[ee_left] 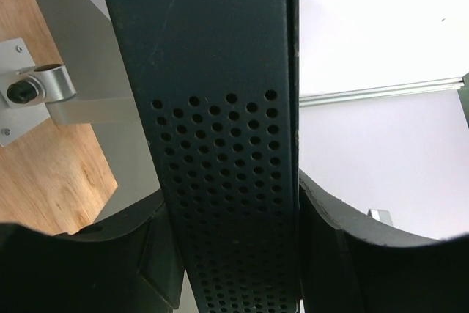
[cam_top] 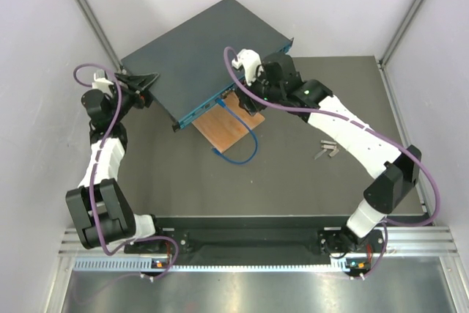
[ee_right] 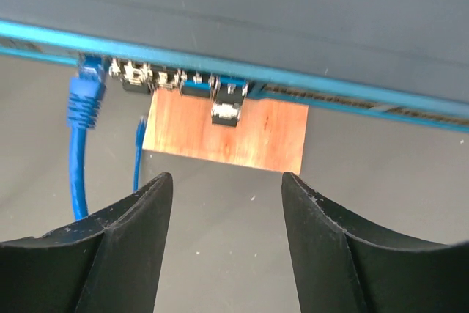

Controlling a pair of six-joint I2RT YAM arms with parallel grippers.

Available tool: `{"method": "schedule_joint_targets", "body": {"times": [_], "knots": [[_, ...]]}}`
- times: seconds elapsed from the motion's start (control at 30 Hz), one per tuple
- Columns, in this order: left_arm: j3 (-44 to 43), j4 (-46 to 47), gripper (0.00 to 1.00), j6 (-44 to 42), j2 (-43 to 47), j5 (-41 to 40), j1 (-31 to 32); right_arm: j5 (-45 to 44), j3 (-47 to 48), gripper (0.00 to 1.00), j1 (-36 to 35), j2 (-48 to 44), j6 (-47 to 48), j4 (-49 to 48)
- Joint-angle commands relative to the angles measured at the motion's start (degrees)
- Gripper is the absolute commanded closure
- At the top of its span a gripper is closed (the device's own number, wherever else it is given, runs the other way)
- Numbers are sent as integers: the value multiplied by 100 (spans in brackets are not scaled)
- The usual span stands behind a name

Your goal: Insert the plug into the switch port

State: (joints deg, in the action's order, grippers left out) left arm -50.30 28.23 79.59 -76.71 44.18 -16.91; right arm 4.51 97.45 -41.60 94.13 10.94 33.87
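Observation:
The switch (cam_top: 205, 53) is a flat dark blue box held slantwise above the back of the table. My left gripper (cam_top: 143, 82) is shut on its left end; in the left wrist view the perforated side of the switch (ee_left: 220, 108) is between the fingers. A blue plug (ee_right: 88, 82) sits in a port (ee_right: 91, 64) on the teal face, and its cable (cam_top: 245, 148) loops over the mat. My right gripper (ee_right: 226, 181) stands open just in front of that face, to the right of the plug, with nothing between its fingers. In the top view the right gripper (cam_top: 245, 97) hovers by the port row.
A small brown wooden board (cam_top: 231, 126) lies partly under the switch's front edge. Small metal pieces (cam_top: 326, 150) rest on the dark mat to the right. Frame posts rise at both back corners. A silver bracket (ee_left: 37, 93) shows in the left wrist view.

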Motion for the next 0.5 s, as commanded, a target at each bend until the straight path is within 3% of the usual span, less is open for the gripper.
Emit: {"method": "schedule_joint_targets", "body": {"times": [0.0, 0.2, 0.33, 0.47], "knots": [[-67, -370, 100, -664, -363, 292, 390, 225, -155, 40, 56, -228, -30, -179], [100, -476, 100, -779, -231, 336, 320, 226, -279, 54, 91, -228, -188, -433], [266, -503, 100, -814, -161, 328, 293, 120, -174, 77, 100, -123, -355, -688], [363, -494, 100, -822, -116, 328, 276, 129, -103, 92, 100, -26, -671, -987]]}}
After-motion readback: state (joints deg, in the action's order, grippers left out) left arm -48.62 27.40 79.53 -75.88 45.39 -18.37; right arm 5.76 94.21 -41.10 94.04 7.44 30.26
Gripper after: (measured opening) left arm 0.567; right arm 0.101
